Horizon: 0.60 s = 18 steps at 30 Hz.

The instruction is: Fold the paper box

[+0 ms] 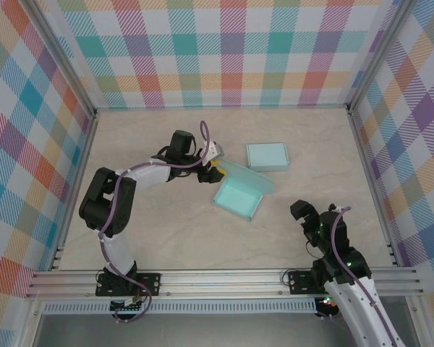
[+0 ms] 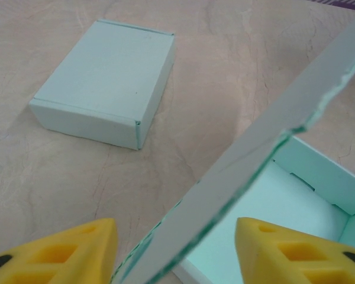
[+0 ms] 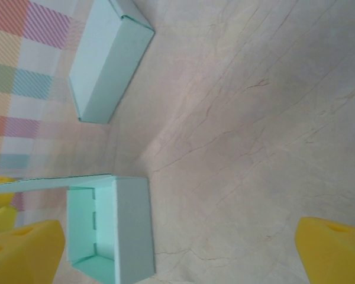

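The left gripper (image 1: 214,169) is straddling the raised lid (image 1: 249,176) of the open paper box (image 1: 239,196). Its yellow fingers (image 2: 83,251) are parted on either side of the flap and are not yet pinching it, apparently lining up to take the flap and swing it shut. The box is sitting near the middle of the worktop (image 1: 166,238), with a finished closed box (image 1: 267,156) lying at its 1 o'clock. The right gripper (image 1: 315,217) is hovering wide open at the box's 4 o'clock, grasping nothing, likely moving in toward the box.
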Tool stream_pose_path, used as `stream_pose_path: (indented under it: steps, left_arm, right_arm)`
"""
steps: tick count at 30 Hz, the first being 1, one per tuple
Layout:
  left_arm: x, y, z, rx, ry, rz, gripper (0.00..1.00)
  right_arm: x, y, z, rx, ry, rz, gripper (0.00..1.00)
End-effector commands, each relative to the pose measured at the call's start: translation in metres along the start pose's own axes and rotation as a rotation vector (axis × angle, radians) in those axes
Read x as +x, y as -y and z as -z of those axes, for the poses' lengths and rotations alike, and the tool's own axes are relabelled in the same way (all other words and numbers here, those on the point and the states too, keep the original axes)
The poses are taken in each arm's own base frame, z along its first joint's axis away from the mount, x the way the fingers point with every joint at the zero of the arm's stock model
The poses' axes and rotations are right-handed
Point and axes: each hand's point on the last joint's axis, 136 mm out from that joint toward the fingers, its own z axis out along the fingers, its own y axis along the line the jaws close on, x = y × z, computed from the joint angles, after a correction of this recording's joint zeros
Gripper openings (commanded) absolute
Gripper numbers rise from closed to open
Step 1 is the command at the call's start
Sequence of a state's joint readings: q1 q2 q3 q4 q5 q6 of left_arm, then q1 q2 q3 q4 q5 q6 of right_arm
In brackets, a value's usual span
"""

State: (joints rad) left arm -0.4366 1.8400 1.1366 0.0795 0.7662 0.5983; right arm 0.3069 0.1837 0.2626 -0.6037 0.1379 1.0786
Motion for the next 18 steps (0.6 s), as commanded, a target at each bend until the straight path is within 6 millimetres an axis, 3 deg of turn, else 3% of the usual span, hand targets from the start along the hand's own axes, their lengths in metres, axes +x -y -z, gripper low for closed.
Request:
stream_pose_path:
  steps: [1, 6, 8, 10, 11, 14, 16, 18]
  left_arm:
    - [-0.010, 0.000, -0.002, 0.004, 0.010, -0.028, 0.47]
    - [-0.012, -0.002, -0.003, -0.020, 0.006, -0.010, 0.32]
    - [-0.011, -0.001, -0.003, -0.023, -0.001, -0.012, 0.30]
    - [-0.009, 0.000, -0.002, -0.036, -0.016, -0.013, 0.20]
    - [-0.009, 0.001, -0.002, -0.040, -0.018, -0.015, 0.19]
    - [-0.008, 0.003, 0.001, -0.057, -0.024, -0.009, 0.18]
    - [-0.007, 0.003, 0.004, -0.084, -0.027, -0.012, 0.08]
    - [-0.005, 0.006, 0.008, -0.096, -0.029, -0.017, 0.08]
  right_arm:
    - [-0.011, -0.022, 0.008, 0.016, -0.012, 0.200, 0.99]
    - [-0.012, -0.037, -0.007, 0.116, -0.127, 0.346, 1.00]
    - [-0.011, -0.046, -0.017, 0.123, -0.170, 0.397, 1.00]
    - [-0.010, -0.055, -0.026, 0.113, -0.204, 0.446, 1.00]
    - [-0.009, -0.060, -0.029, 0.098, -0.221, 0.476, 1.00]
    - [-0.016, -0.065, -0.037, 0.110, -0.204, 0.496, 1.00]
    - [-0.023, -0.064, -0.040, 0.139, -0.173, 0.505, 1.00]
    - [-0.028, -0.065, -0.041, 0.143, -0.147, 0.518, 1.00]
